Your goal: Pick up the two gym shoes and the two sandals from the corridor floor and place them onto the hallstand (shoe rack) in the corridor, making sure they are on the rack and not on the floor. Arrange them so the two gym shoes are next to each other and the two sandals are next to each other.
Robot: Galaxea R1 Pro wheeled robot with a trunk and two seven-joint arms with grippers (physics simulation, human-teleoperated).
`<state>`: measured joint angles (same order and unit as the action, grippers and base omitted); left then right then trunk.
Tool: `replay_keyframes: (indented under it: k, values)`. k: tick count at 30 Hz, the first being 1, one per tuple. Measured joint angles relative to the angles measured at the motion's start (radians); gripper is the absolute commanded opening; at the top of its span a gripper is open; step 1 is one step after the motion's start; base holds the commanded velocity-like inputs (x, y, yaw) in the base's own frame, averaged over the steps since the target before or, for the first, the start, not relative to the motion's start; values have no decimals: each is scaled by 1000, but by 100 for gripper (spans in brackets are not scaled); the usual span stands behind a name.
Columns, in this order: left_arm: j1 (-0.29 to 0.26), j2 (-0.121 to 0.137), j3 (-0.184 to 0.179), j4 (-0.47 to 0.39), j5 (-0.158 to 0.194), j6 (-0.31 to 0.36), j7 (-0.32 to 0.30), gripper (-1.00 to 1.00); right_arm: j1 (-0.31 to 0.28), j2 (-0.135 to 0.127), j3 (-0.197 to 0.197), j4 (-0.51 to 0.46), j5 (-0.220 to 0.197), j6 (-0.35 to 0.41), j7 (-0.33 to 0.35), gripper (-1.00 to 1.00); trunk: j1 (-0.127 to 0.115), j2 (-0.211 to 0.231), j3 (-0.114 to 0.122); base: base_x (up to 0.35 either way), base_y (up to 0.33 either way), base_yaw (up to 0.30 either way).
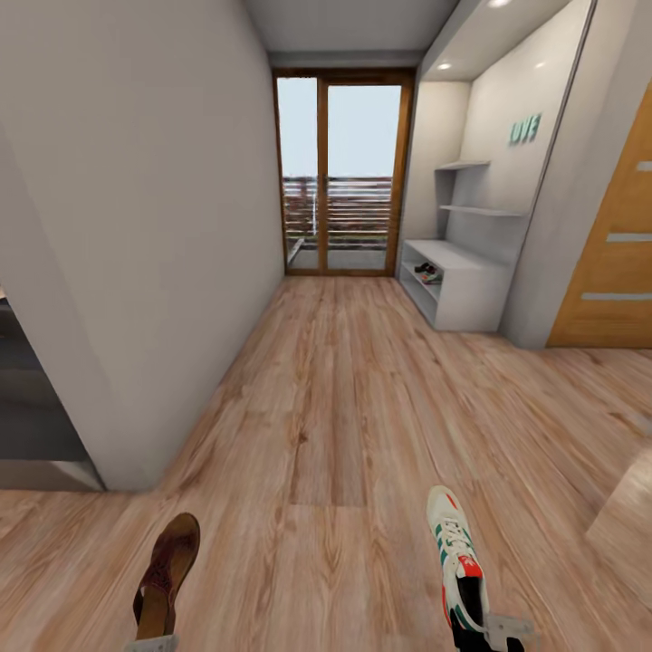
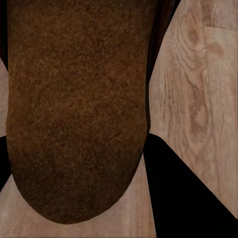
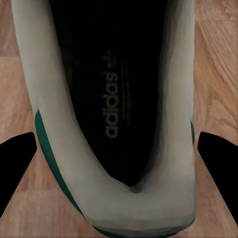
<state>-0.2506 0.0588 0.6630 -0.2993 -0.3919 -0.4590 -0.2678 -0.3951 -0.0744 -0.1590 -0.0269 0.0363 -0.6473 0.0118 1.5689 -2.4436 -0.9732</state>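
My load: suede and leather over wood.
Sandal [image 2: 74,109] rough, matt; sneaker [image 3: 109,124] smooth leather; floor [image 1: 344,389] satin wood-grain.

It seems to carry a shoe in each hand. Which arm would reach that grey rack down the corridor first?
Probably the right. The hallstand stands ahead on the right side of the corridor floor, the side where the right gripper carries the gym shoe. The left gripper, with the sandal, would have to cross over.
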Motion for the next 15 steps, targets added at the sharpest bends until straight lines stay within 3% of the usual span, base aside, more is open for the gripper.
replay_keyframes:
  k: [15]
  values:
    - [0,1,0,0,0,0,0,-100,0,-1,1,0,0,-2,0,-100,0,0,0,338,0,0]
